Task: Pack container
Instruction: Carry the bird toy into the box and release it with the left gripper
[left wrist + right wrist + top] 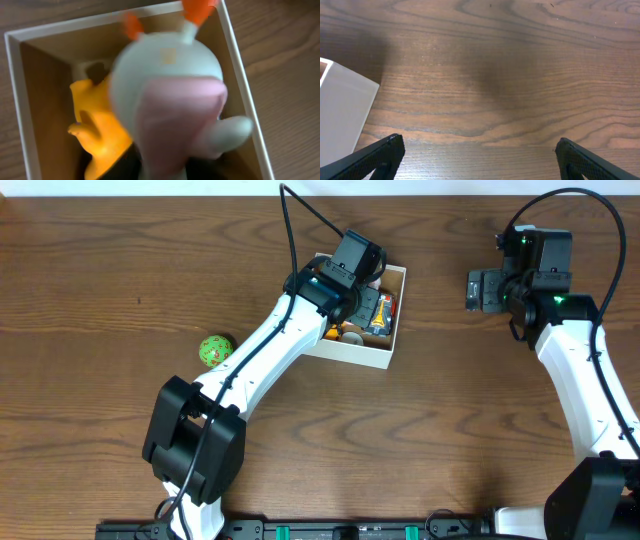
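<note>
White box [355, 356] sits directly under the left gripper [358, 292], whose grip cannot be told; a blurred pale toy [165, 95] shows close beneath it, beside an orange toy [97, 127]. Right gripper [480, 145] gapes, box leftward.

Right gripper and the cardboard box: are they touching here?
Apart. The overhead view shows a strip of table between the right gripper and the cardboard box.
</note>
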`<state>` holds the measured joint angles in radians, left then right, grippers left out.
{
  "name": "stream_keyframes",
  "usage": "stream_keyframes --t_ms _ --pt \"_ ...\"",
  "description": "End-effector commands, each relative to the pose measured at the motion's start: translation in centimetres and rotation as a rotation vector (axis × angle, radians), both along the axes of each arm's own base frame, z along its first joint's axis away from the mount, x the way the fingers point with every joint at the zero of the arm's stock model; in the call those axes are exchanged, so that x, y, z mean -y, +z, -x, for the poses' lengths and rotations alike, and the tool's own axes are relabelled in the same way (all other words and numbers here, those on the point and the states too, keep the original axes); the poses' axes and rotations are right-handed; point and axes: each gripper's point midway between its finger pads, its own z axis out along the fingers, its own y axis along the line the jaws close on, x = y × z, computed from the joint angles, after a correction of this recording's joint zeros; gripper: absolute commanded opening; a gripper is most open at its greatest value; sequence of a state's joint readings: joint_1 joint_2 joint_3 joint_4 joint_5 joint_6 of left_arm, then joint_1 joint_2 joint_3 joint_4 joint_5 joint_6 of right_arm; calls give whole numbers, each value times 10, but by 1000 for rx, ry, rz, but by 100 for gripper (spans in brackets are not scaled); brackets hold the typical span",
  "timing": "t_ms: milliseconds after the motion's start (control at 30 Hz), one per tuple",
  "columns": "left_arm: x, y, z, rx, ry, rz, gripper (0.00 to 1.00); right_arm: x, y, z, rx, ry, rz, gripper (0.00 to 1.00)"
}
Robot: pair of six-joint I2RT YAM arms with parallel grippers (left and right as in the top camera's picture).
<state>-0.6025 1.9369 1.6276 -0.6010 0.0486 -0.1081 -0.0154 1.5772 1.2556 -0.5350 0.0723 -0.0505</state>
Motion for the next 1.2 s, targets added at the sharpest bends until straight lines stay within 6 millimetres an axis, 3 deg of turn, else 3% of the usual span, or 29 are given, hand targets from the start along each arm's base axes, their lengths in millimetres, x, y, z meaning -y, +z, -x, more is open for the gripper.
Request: stream_keyframes --t_ms 0,167,300,367,533,633,700,967,1167 --pt "-2 3 -7 17 22 -3 51 3 9 -2 22 -20 -6 99" --pt "-2 3 -7 19 16 -7 77 3 9 -2 22 -20 -6 99" --pt "-4 3 -8 33 9 -26 77 3 9 -2 22 -20 -6 99" --pt "-5 4 -9 37 9 -32 71 3 9 -2 22 -20 -6 99" --pt "-14 -2 5 -17 7 -69 38 3 9 -2 22 -20 -6 99" --pt "-25 -11 17 -77 12 -120 20 3 9 -2 22 -20 -6 99" --pt "-39 -14 21 -96 34 -171 15 3 9 -2 22 -20 -6 99" --pt "-100 -2 16 -162 234 -169 11 3 9 -2 22 -20 -6 99" --pt "-169 8 10 -215 434 -154 11 3 9 -2 22 -20 -6 99"
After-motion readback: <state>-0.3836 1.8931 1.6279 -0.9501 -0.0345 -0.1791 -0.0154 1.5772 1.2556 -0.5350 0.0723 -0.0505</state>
